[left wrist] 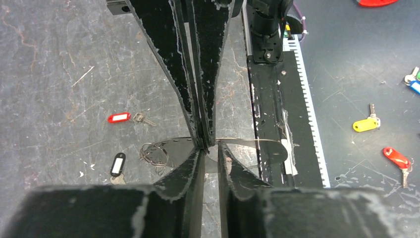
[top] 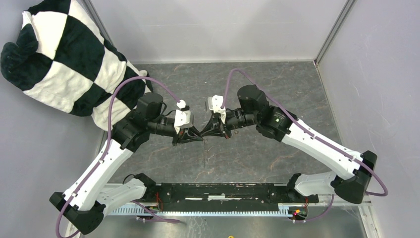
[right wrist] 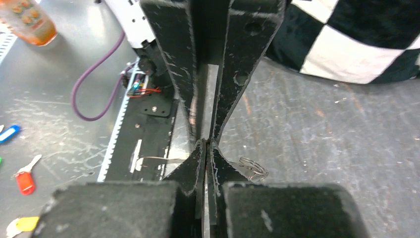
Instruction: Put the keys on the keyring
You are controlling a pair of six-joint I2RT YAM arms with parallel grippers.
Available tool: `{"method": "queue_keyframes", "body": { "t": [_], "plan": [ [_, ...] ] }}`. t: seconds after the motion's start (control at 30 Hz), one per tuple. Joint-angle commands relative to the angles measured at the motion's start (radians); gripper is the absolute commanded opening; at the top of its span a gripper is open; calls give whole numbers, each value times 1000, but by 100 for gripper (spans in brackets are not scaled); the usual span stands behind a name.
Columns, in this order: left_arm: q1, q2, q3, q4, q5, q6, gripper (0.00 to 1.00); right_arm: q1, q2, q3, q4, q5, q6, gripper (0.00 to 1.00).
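A: L gripper [left wrist: 210, 148]: fingertips parted a crack, nothing surely held. R gripper [right wrist: 206, 144]: pinched shut, tip to tip w/ L; what it nips, can't tell.

B: Ring?

A: Thin, jagged, silvery-grey wire keyring [left wrist: 153, 154] sits just beside the tips, high over the dark grey stone-look table [left wrist: 59, 59]. Held by which gripper, unclear. Beyond it: small metal black-tagged key [left wrist: 118, 163], white label, then red-tagged key [left wrist: 120, 117]. Both flat, untouched.

B: Rec?

A: Judged: secure keyring in one gripper first, opening exposed. Lift black-tagged key by its tag, hole left free.
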Motion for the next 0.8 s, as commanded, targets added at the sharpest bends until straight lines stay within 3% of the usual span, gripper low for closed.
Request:
{"method": "queue_keyframes", "body": {
  "t": [0.0, 0.2, 0.33, 0.5, 0.63, 0.77],
  "plan": [
    [-4, -2, 52, 12, 11, 10, 25, -3, -108, -104, 249, 63, 77, 1],
    [-3, -23, 24, 13, -5, 3, 28, -17, -216, -294, 575, 59, 225, 1],
    [-4, -25, -13, 100, 25, -117, 28, -19, -258, -421, 832, 48, 372, 1],
    [-3, -56, -66, 325, 70, -331, 29, -18, -290, -581, 1174, 97, 539, 1],
    [-3, -62, -69, 396, 72, -409, 32, -17, -291, -699, 1437, 146, 652, 1],
    [-4, -70, -74, 451, 92, -472, 34, -18, -281, -752, 1561, 188, 708, 1]
  ]
}}
